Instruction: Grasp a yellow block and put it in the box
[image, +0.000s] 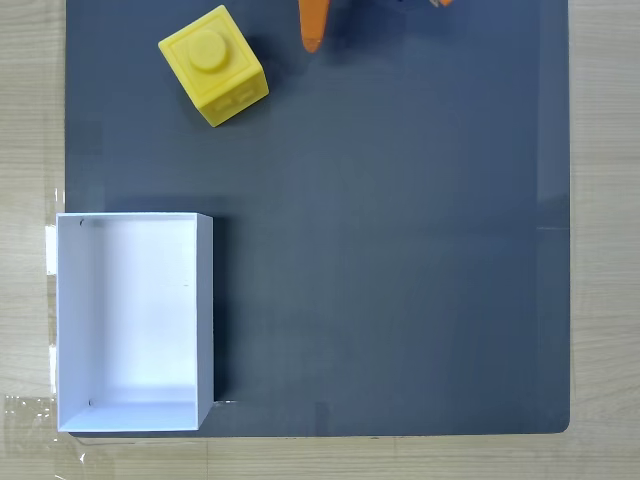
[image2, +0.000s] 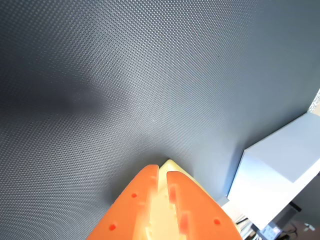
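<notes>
Because the grab has not yet begun, the yellow block (image: 214, 66) sits free on the dark woven-textured mat (image: 400, 250), just to the left of the orange pincer (image: 313, 40) in the fixed view, and untouched by it. The pincer's (image2: 163, 171) two smooth plastic fingers lie pressed together in the wrist view, clenched on nothing. Well below the pincer and left in the fixed view, the thin-walled white box (image: 205, 310) stands open, probably ready to receive the studded cube.
</notes>
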